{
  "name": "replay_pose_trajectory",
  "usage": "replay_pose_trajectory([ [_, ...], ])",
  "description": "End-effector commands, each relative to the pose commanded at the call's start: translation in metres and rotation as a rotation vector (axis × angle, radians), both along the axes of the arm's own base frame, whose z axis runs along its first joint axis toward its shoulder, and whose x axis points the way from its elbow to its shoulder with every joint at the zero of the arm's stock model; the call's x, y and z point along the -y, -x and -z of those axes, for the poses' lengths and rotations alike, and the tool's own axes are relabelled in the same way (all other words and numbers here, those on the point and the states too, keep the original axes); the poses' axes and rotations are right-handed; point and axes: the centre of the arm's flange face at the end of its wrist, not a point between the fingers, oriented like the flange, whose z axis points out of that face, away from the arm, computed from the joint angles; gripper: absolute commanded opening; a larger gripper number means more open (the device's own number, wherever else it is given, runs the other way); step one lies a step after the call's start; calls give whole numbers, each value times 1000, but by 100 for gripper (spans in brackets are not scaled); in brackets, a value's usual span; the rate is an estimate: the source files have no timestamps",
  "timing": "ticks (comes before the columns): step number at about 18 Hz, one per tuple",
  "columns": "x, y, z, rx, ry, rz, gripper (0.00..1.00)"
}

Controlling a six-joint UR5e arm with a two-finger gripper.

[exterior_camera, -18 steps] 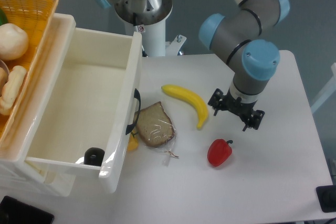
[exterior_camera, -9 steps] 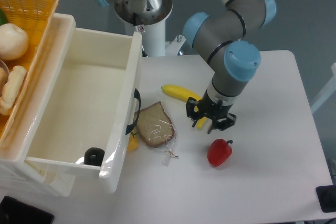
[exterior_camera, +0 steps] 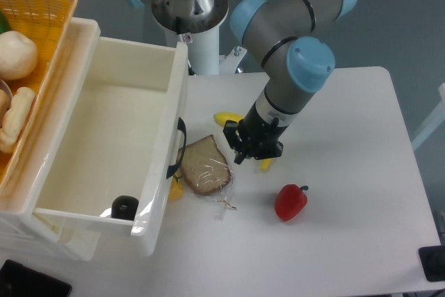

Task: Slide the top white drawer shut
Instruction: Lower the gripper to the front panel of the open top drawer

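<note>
The white bench carries a wrapped slice of brown bread near the middle and a red bell pepper to its right. A yellow banana lies behind them, mostly hidden. A small yellow item, perhaps fruit, sits just left of the bread.

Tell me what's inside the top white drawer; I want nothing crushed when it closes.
Inside the top white drawer, one small black round object sits at the near front corner. The rest of the visible floor looks bare; the front panel's rim hides a strip along that edge.
</note>
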Motion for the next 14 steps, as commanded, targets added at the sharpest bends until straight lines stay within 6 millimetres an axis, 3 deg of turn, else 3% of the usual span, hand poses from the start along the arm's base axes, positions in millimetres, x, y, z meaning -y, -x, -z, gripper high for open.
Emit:
replay_pose_trajectory([
  [4, -6, -11, 1, 117, -58, -14, 0],
  [14, -10, -33, -15, 153, -63, 3, 0],
])
